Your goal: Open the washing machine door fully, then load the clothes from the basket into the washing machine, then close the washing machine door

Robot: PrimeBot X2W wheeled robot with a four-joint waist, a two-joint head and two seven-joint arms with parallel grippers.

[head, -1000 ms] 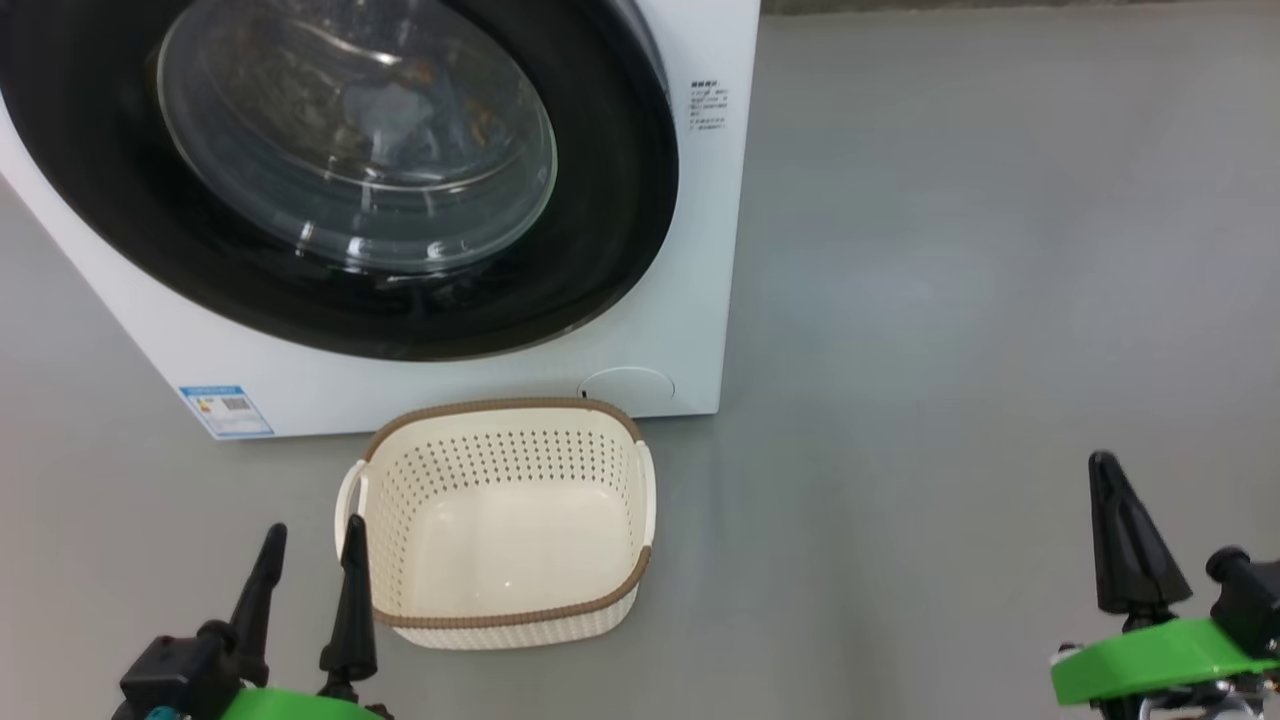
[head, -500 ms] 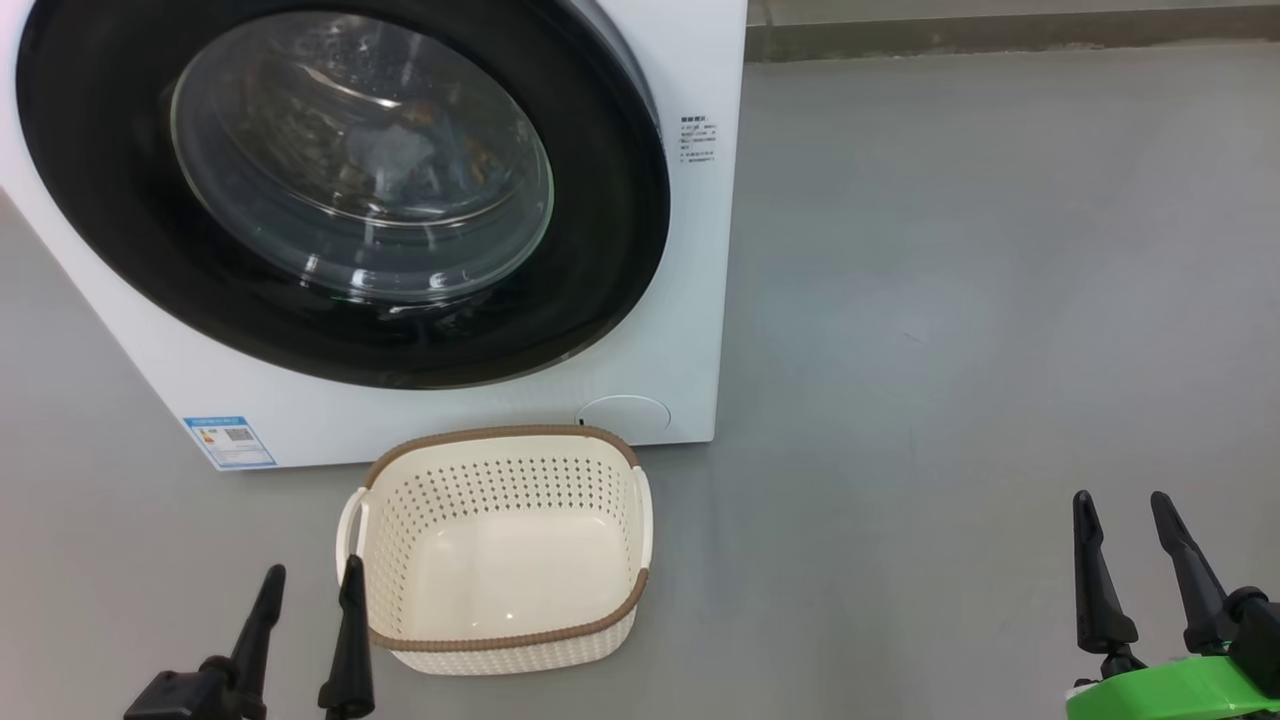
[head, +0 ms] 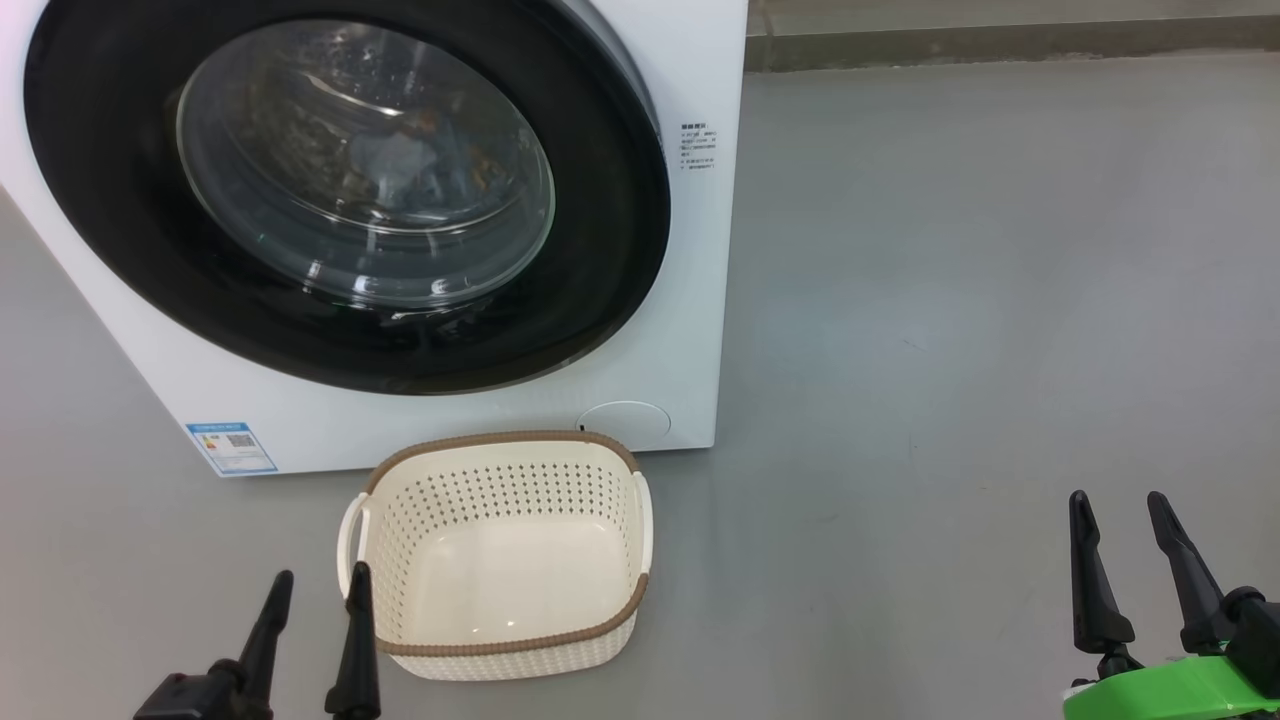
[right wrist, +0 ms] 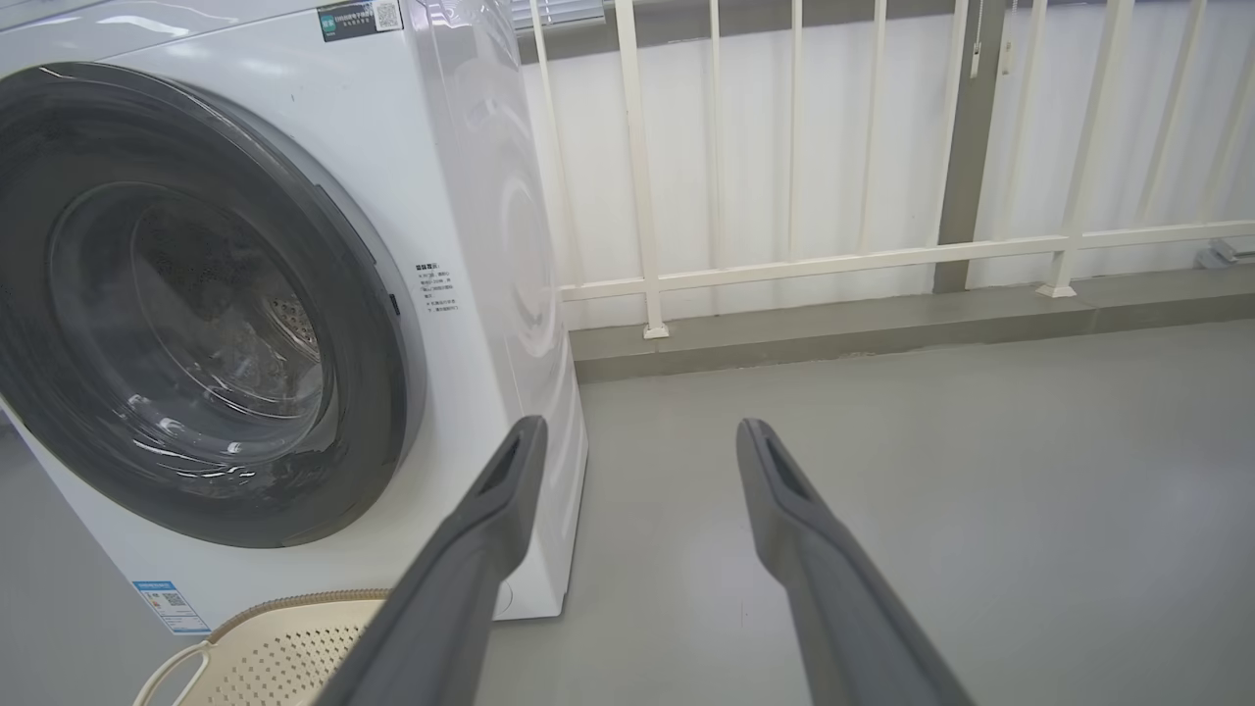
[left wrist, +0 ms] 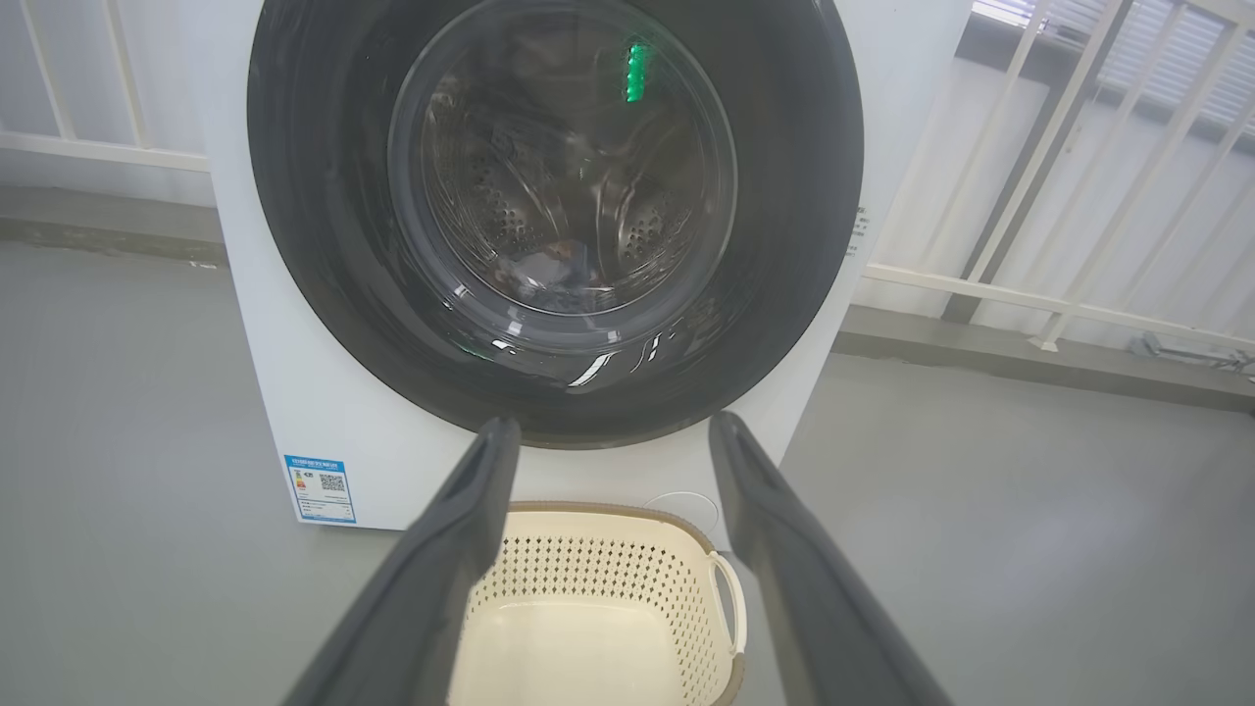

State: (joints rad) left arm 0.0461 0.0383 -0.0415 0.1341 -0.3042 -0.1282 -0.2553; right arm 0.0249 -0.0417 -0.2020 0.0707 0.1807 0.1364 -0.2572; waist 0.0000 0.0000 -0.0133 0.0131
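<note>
The large round washing machine door [head: 365,165], a glossy black rim around a bulging clear glass bowl, sits shut against the big white front-loading washing machine [head: 690,330]. Behind the glass lie the clothes [head: 395,165], a pale, bluish heap too dim to tell apart. The left wrist view adds the perforated steel drum; the right wrist view adds the machine's right side and a white railing [right wrist: 833,265] far behind. Just in front of the machine, on the grey floor [head: 950,350], stands the small cream perforated plastic basket [head: 500,490] with a brown woven-look rim. The left gripper [head: 320,575] hovers just beside the basket's left handle, fingers released, grasping nothing. The right gripper [head: 1117,500] hangs well to the right, fingers likewise spread. The door lies far beyond both.
</note>
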